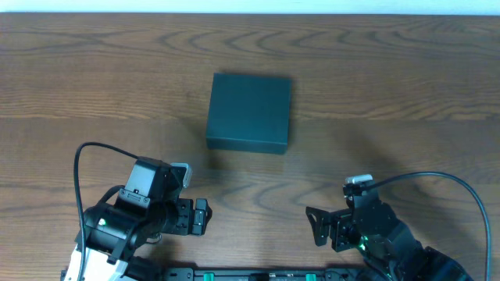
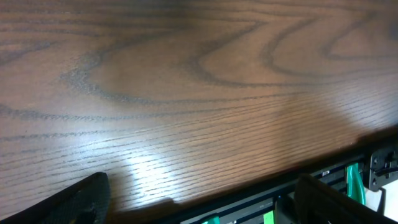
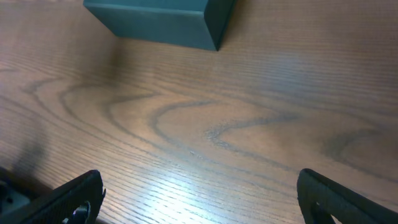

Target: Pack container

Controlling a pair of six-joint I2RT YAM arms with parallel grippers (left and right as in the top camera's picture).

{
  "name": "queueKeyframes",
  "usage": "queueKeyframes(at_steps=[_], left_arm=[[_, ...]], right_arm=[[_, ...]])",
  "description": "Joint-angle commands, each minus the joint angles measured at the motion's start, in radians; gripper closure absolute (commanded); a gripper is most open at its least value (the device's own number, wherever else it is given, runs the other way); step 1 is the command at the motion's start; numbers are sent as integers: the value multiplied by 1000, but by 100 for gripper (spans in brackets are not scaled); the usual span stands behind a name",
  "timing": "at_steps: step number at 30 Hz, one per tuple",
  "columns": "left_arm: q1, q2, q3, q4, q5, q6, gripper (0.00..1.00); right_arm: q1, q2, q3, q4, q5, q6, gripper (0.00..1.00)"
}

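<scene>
Wooden table (image 1: pixel 406 78) bears seemingly closed container (image 1: pixel 250 112).

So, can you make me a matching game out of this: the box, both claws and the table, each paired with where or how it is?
1. container
2. left claw
3. right claw
4. table

A. brown wood grain
B. open, box visible in its own camera
C. closed, lying mid-table
D. open, no box in its own camera

Pairs: 1-C, 2-D, 3-B, 4-A
</scene>
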Motion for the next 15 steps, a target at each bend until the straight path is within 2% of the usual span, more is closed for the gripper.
queueKeyframes(at_steps=[1,9,12,15], left_arm=[[0,-5,-2,-1,-6,-19,5],[7,-22,-2,0,-18,-13,5],[34,-75,-4,33,-136,-3,5],[93,-188,-32,143,-239,19,5]], right_arm=[[-6,3,6,-1,-2,16,1],[-6,3,6,-1,-2,16,1],[-6,3,6,-1,-2,16,1],[-6,3,6,-1,-2,16,1]])
